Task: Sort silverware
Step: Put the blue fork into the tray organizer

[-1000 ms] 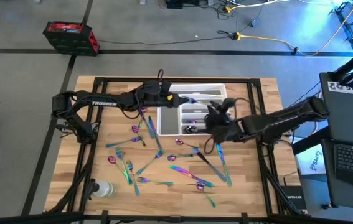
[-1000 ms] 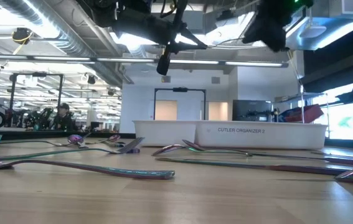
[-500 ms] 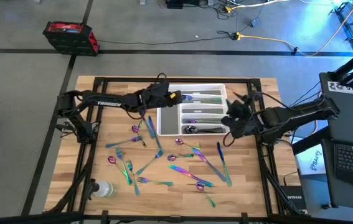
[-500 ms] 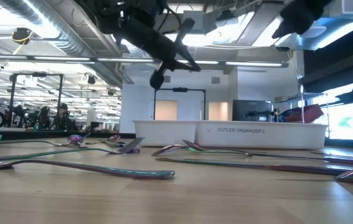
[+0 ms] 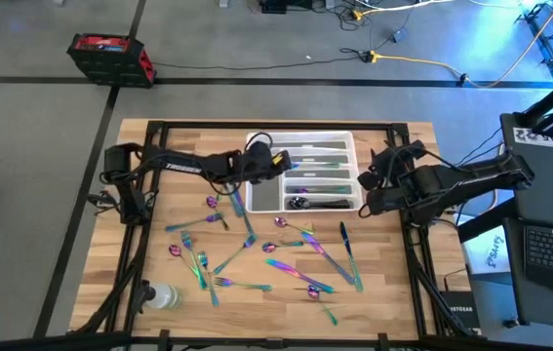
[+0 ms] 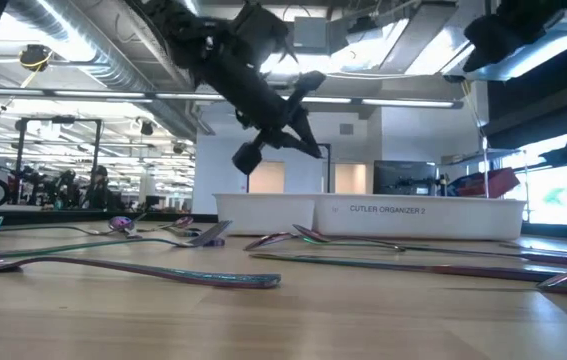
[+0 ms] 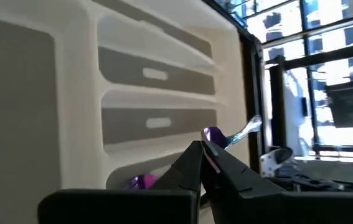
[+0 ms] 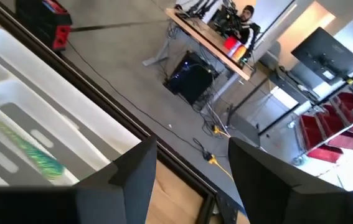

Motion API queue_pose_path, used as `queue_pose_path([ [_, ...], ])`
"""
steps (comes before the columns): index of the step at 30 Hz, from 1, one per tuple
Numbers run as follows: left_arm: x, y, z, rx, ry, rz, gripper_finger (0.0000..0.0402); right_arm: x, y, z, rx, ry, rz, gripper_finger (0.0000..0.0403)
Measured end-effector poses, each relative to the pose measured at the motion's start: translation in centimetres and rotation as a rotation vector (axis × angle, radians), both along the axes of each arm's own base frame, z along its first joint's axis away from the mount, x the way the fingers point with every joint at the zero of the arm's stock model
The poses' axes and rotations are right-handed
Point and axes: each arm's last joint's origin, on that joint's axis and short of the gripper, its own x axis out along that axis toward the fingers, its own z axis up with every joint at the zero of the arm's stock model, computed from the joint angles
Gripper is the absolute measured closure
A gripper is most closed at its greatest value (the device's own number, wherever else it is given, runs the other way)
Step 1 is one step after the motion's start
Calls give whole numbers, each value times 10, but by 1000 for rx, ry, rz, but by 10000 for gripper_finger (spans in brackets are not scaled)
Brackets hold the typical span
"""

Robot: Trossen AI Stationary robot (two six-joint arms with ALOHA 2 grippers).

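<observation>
The table [image 5: 393,283] is showing whole only in the high view, with the white tray [image 5: 269,200] sitting at its far middle and loose silverware [image 5: 296,268] lying scattered on the wood in front of it, plus a clear bottle [image 5: 162,295] lying at the near left corner. The low view is giving only a level look: the tray's front wall [image 6: 363,215] reading "CUTLER ORGANIZER", forks and spoons [image 6: 143,268] lying flat in the foreground, and the left arm hanging above the tray. The left gripper [image 5: 278,162] is reaching over the tray's left part; the left wrist view is showing what the others are not, its fingers pinched tight on a thin purple-pink piece [image 7: 216,135] sticking out past the tips over the tray's slots. The right gripper [image 5: 372,185] is hovering just beside the tray's right edge, jaws standing apart and holding nothing, as the right wrist view is showing. Several pieces are already lying in the tray's slots. The silverware is looking slim and iridescent, blue, purple, pink and teal.
</observation>
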Motion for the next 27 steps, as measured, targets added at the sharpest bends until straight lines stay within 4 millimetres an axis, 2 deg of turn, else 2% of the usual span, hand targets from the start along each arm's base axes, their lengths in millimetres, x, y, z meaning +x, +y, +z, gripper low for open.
queue_pose_path([
  [6,10,-14,15,-13,47,43,401,-2,-9,-19,-3,27,-70,220],
  [9,15,-18,12,-36,88,54,401,-5,-10,-31,-1,68,-80,220],
  [18,48,-23,13,-49,114,16,401,2,-9,-29,-14,-18,-78,220],
  [23,57,-21,8,-61,138,-18,401,7,-8,-28,-3,-77,-78,220],
  [27,57,-21,8,-73,160,-25,401,8,-8,-28,-13,-40,-62,220],
])
